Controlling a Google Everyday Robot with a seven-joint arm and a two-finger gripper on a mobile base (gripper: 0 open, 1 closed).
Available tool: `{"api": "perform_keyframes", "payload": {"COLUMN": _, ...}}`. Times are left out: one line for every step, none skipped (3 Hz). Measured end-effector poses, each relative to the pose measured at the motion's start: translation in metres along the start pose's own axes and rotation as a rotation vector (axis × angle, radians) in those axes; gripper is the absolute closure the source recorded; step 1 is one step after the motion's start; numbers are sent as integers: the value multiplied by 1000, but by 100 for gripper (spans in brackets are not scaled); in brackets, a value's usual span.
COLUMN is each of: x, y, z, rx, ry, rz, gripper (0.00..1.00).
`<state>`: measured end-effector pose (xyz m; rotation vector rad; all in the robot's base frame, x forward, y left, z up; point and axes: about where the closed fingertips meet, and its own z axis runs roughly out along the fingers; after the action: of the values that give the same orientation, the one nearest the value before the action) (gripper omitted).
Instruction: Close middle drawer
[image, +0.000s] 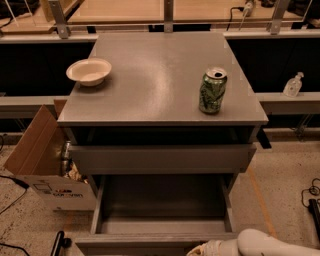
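The grey cabinet (160, 75) has its middle drawer (162, 205) pulled far out toward me, so the shallow grey box inside shows and is bare. Its front panel (140, 244) runs along the bottom edge of the view. Above it, a slimmer drawer front (160, 159) sits partly open under the cabinet top. My white arm (270, 244) enters from the bottom right. My gripper (202, 249) is at the bottom edge, right at the top of the open drawer's front panel and mostly cut off by the frame.
A green can (212, 91) stands on the cabinet top at the right and a cream bowl (89, 71) at the left. An open cardboard box (35, 160) stands on the floor at the left. A sanitizer bottle (292, 85) sits on the right ledge. Cables (312, 192) lie on the floor at the right.
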<state>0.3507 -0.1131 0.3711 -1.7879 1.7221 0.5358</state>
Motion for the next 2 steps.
{"api": "perform_keyframes", "payload": {"x": 1, "y": -21, "z": -1, "rx": 23, "ry": -7, "rz": -1, "gripper": 100}}
{"api": "perform_keyframes", "payload": {"x": 5, "y": -96, "z": 5, "rx": 88, "ry": -15, "rz": -13, "gripper": 100}}
